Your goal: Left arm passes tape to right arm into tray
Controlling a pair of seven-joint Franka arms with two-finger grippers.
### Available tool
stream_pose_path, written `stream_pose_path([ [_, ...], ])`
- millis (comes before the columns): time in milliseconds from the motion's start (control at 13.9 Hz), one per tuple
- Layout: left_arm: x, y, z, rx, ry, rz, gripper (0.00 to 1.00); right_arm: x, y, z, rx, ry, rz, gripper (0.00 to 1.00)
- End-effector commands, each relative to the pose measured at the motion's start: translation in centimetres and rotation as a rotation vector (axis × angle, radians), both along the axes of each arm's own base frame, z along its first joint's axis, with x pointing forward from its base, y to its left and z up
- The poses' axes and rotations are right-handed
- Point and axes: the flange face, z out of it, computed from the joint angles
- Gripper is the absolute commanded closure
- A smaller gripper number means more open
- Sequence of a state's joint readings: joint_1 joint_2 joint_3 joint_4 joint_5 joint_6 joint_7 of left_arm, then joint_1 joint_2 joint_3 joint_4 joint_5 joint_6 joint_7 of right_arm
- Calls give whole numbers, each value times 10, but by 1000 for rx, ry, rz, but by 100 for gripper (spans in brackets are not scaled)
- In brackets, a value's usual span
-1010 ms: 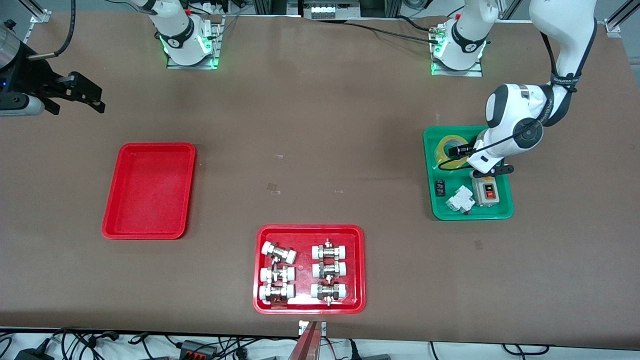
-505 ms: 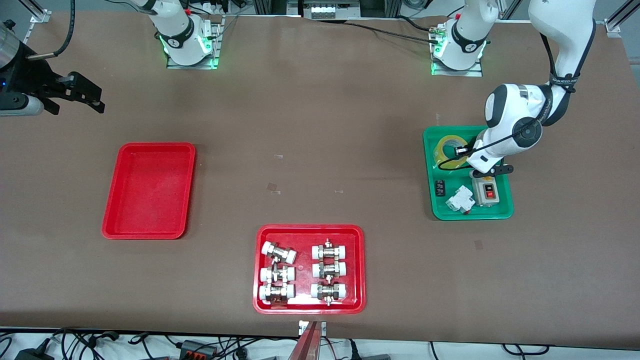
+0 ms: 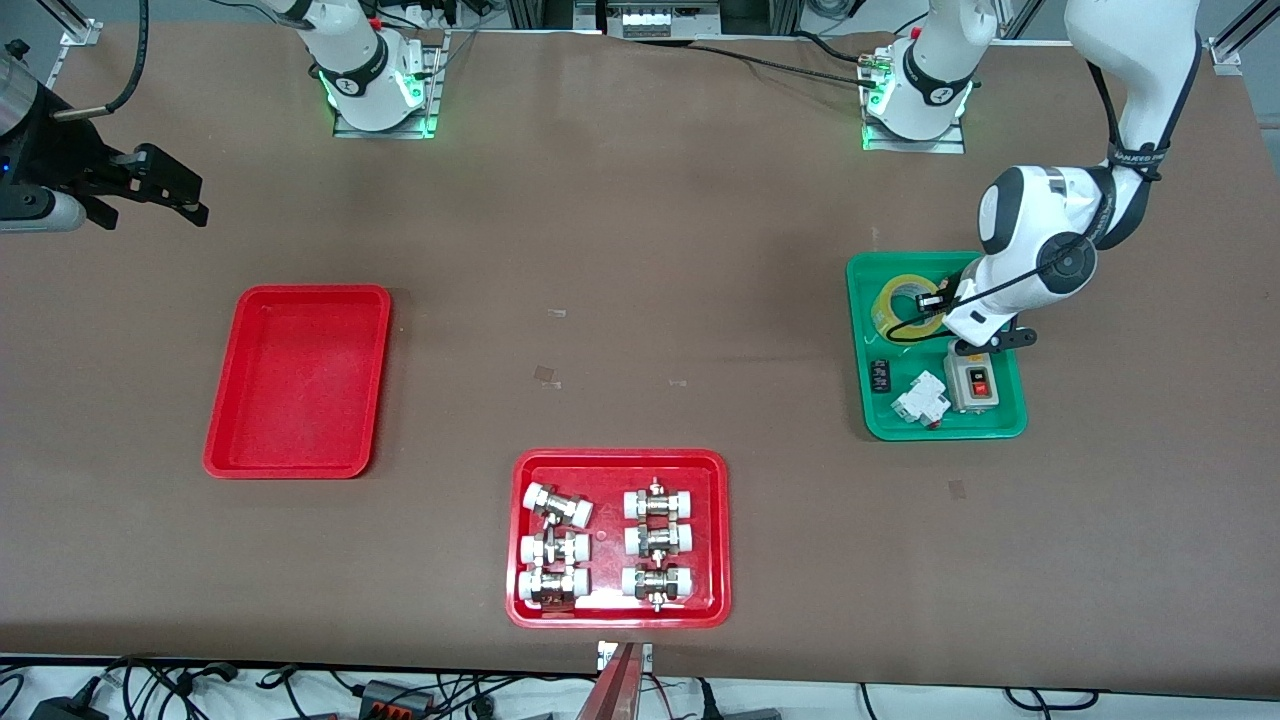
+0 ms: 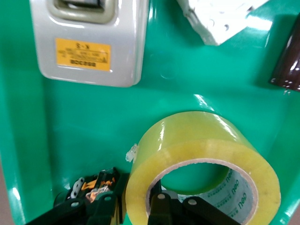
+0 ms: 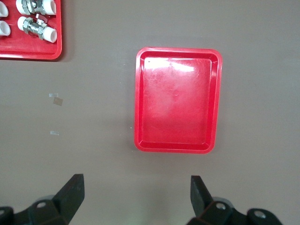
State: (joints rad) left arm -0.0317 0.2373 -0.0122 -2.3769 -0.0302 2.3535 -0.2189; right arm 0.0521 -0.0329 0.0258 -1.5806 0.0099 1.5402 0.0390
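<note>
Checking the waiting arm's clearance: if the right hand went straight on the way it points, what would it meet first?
Probably bare table: the open right hand points down beside the red tray, whose rim lies just ahead. Depth is unclear.

The brown counter carries three trays. An empty red tray lies toward the right arm's end. A second red tray with metal fittings sits at the middle of the edge nearest the front camera. A green tray lies toward the left arm's end. Both arm bases stand along the edge farthest from that camera. Small scraps of tape dot the middle of the counter.
</note>
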Motion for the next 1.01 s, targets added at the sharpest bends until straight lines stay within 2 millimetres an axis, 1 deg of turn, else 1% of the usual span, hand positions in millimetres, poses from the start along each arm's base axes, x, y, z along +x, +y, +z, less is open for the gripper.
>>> stream_pose_path([
  [0, 1, -4, 42, 0, -39, -46, 100, 1, -1, 6, -4, 0, -7, 0],
  [72, 3, -5, 51, -2, -56, -58, 100, 1, -1, 6, -5, 0, -5, 0],
  [144, 4, -2, 65, -7, -80, -71, 100, 1, -1, 6, -5, 0, -5, 0],
  [361, 22, 13, 109, -23, -127, -129, 100, 0, 0, 7, -5, -2, -5, 0],
  [433, 30, 18, 127, -26, -132, -137, 100, 0, 0, 8, -4, -2, -4, 0],
  [505, 42, 28, 148, -29, -134, -136, 100, 0, 0, 10, -3, -6, -1, 0],
  [577, 51, 33, 169, -34, -127, -150, 100, 1, -1, 14, -4, -15, -1, 0],
  [649, 58, 34, 194, -46, -105, -186, 100, 1, -1, 15, -4, -17, -1, 0],
  [793, 69, 47, 255, -68, -73, -202, 100, 1, -4, 15, -4, -17, -4, 0],
  [938, 79, 46, 299, -71, -96, -208, 100, 1, -5, 15, -4, -17, -4, 0],
])
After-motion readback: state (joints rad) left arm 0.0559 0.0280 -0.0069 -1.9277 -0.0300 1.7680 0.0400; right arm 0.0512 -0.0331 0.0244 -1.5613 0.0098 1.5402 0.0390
